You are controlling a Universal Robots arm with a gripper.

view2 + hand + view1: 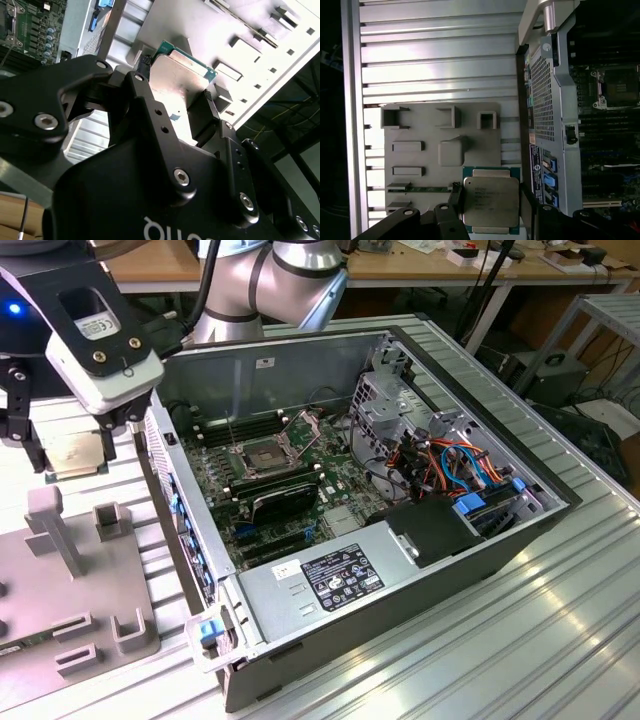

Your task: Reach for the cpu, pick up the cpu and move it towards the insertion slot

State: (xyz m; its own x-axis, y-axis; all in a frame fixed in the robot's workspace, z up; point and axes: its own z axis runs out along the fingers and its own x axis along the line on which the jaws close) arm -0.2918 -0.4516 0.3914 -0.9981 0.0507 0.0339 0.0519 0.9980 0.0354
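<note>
The cpu (76, 456), a thin square chip with a pale metal face and a green rim, hangs at the exterior view's left, beside the open computer case. My gripper (76, 445) is shut on it, with one black finger against each of two opposite edges. Both wrist views show the cpu (490, 201) (186, 64) held between the fingers (456, 199) above the grey fixture plate (420, 135). The insertion slot (262, 455) (619, 85) is a silver-framed socket with a dark centre on the green board inside the case. Its load plate is raised.
The open computer case (420, 540) lies on a ribbed aluminium table (520, 640). Its near wall (170, 490) stands between the gripper and the board. A black ribbed card (285, 502) sits just below the socket. The grey fixture plate (90, 580) carries raised posts and brackets.
</note>
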